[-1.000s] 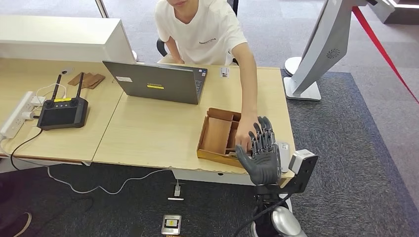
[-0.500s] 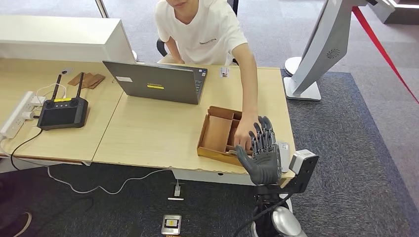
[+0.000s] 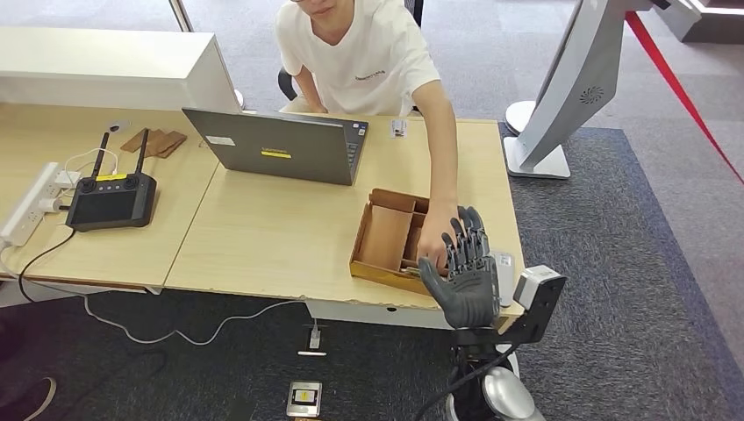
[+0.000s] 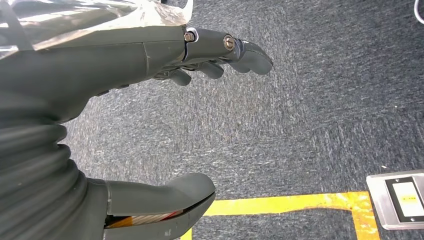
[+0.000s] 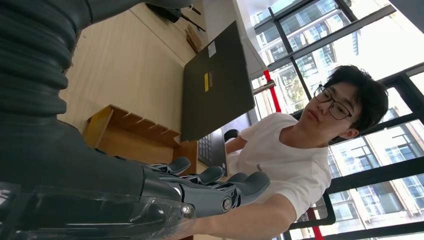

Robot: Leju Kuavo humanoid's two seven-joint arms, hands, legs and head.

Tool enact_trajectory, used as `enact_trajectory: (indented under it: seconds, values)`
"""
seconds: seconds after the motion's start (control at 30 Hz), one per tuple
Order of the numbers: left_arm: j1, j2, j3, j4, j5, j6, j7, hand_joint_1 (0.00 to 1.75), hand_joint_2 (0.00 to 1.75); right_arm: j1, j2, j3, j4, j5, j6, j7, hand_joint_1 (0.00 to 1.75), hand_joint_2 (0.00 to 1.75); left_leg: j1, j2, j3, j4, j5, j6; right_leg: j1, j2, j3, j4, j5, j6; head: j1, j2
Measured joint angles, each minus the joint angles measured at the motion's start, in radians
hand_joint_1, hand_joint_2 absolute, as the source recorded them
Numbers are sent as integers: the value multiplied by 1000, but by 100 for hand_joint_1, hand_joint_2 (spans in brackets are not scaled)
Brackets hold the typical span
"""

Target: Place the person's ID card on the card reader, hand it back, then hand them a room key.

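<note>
Right hand: right hand [image 3: 465, 279] is raised at the lower right of the head view, over the near right corner of the desk [image 3: 263, 237], palm toward the camera, fingers [image 3: 463, 246] spread and pointing up-frame toward the person [image 3: 368, 61]; nothing in it that I can make out.
Person's hand: person's hand [image 3: 433, 244] reaches down from the upper centre and lies right behind the robot's fingers, at the right end of the wooden tray [image 3: 383, 241]; whether the two touch cannot be told.
ID card: hidden or too small to tell; no card can be picked out between the hands, so its long axis and facing cannot be told.
Card reader: a pale flat device [image 3: 504, 274] lies just right of the raised hand at the desk edge, long axis running up-frame, largely covered by the hand; hard to identify for sure.
Wooden tray: sits lower centre-right, divided into compartments, its right part covered by both hands.
Left hand: left hand [image 4: 125, 125] hangs over dark carpet [image 4: 300, 110], thumb and fingers apart, holding nothing.
Other things: laptop [image 3: 279, 145] at upper centre, its lid back toward the camera; controller [image 3: 111, 197] at the left.
</note>
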Motion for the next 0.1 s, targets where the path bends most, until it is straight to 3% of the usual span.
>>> enact_trajectory:
  seconds: [0.1]
  values:
    - [0, 0, 0, 0, 0, 0, 0, 0, 175, 0, 0, 0, 0, -1, 0, 0, 0, 175, 0, 0, 0, 0, 0, 0, 0, 0, 0, 0, 0, 0, 0, 0]
